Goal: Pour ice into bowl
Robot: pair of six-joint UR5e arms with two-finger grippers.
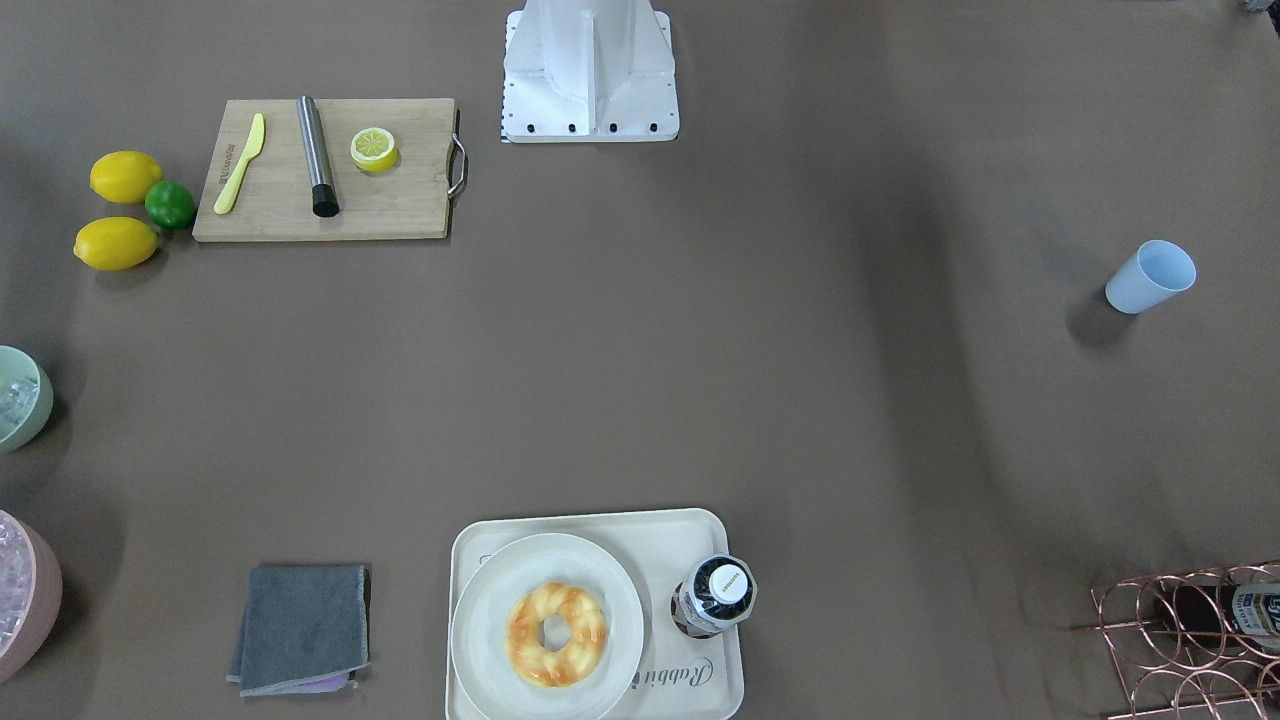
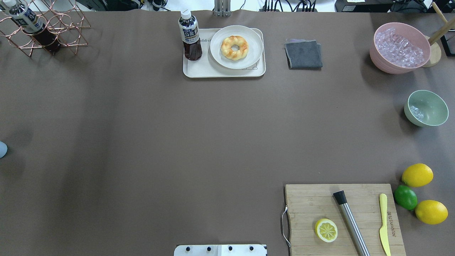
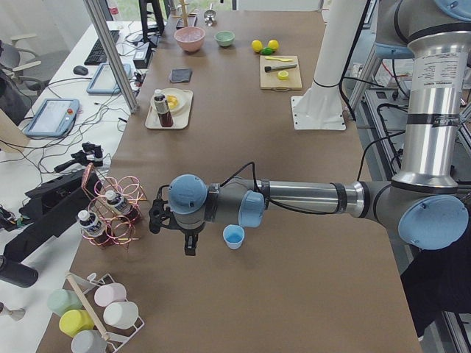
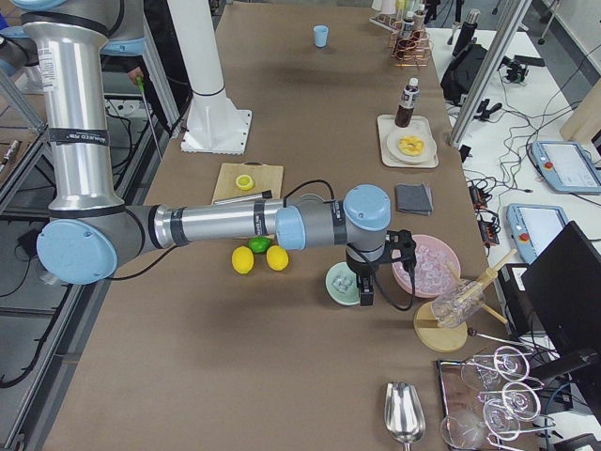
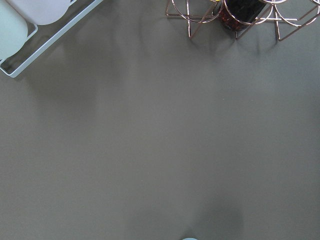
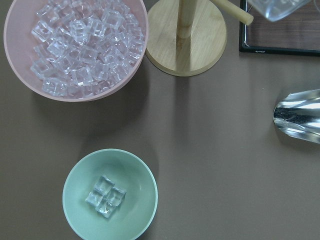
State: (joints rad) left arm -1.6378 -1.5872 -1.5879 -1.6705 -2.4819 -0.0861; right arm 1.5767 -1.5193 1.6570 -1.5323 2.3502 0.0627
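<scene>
Mint-green bowl (image 6: pixel 136 182) held a few ice cubes (image 6: pixel 106 196) beside the pink container (image 6: pixel 90 97). Both left gripper (image 3: pixel 190 247) and right gripper (image 4: pixel 366 295) had their jaws parted.

On my screens the left arm (image 3: pixel 309 197) was a run of brushed silver tubes joined by grey housings with round pale blue caps (image 3: pixel 188 194), and a thin black cable (image 3: pixel 243 170) looped above its wrist. The right arm (image 4: pixel 207 225) wore the same silver, grey and blue, with black bands and small lettering on its widest tube. The left gripper (image 3: pixel 190 250) and right gripper (image 4: pixel 366 299) were black. The white pedestal (image 1: pixel 590 70) had a flat flange dotted with dark screws (image 1: pixel 572 128).
</scene>
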